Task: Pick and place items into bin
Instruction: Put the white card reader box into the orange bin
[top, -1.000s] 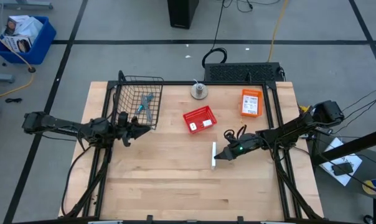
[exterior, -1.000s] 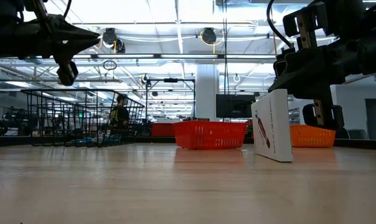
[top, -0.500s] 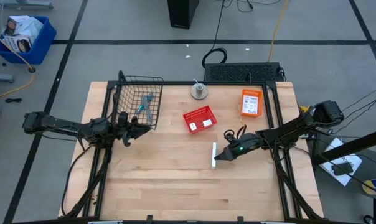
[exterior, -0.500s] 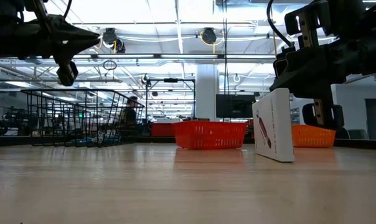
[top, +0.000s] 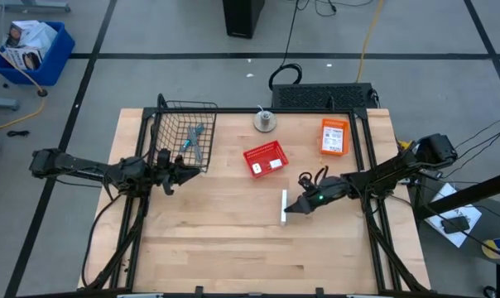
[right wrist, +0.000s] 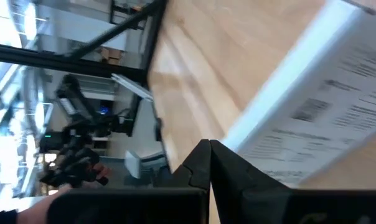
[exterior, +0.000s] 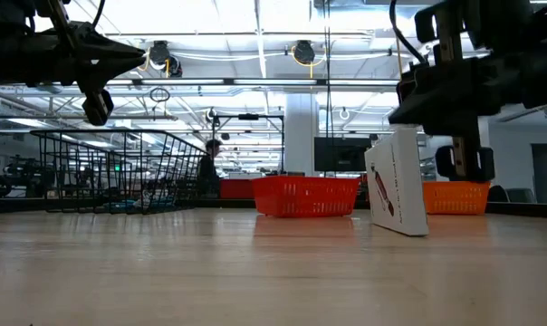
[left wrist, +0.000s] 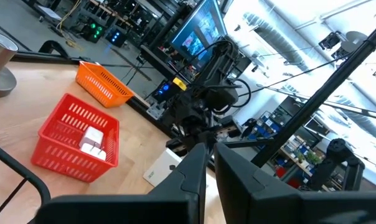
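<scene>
My right claw [top: 288,207] sits against the white packet [top: 284,207], which stands on edge on the counter [top: 233,248] below the red basket [top: 265,160]. Over the last second the packet has barely shifted, so I judge no lift has begun. My fingers look pinched together in the wrist view; whether they hold the packet I cannot tell. My left claw [top: 194,170] waits clenched beside the wire bin [top: 186,136], where two slim tools already lie. The packet's print is unreadable.

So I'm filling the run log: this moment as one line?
right claw: beside upright white packet | left claw: by wire basket | red basket: two white blocks
</scene>
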You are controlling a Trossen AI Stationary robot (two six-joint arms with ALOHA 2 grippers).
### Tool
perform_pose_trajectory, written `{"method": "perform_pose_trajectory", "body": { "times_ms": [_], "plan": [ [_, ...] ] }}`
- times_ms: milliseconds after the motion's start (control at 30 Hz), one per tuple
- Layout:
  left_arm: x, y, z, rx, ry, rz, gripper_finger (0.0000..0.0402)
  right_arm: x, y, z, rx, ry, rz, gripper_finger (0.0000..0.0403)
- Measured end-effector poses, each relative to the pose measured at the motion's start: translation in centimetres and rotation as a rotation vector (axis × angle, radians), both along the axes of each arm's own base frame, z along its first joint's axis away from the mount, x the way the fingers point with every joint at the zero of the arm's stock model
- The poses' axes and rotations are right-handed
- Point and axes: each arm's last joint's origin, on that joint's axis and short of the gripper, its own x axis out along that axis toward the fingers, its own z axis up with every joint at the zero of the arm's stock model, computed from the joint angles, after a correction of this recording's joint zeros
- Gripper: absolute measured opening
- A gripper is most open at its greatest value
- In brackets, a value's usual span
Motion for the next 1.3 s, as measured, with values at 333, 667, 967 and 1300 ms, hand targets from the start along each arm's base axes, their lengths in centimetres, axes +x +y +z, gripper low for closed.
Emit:
{"method": "perform_pose_trajectory", "body": {
  "times_ms": [333,667,967,1300],
  "plan": [
    [0.0,0.0,0.0,0.027,0.002,0.004,0.0037,0.1,0.0,2.8,0.037,-0.224,0.001,0.0000],
    [0.0,0.0,0.0,0.029,0.002,0.004,0.0037,1.3,0.2,7.5,0.025,-0.164,-0.059,0.0000],
    [0.0,0.0,0.0,0.028,0.002,0.004,0.0037,2.1,-0.6,14.5,-0.163,0.363,-0.214,0.0000],
    [0.0,0.0,0.0,0.026,0.002,0.004,0.0037,4.0,-1.5,17.1,-0.204,0.578,-0.278,0.0000]
  ]
}}
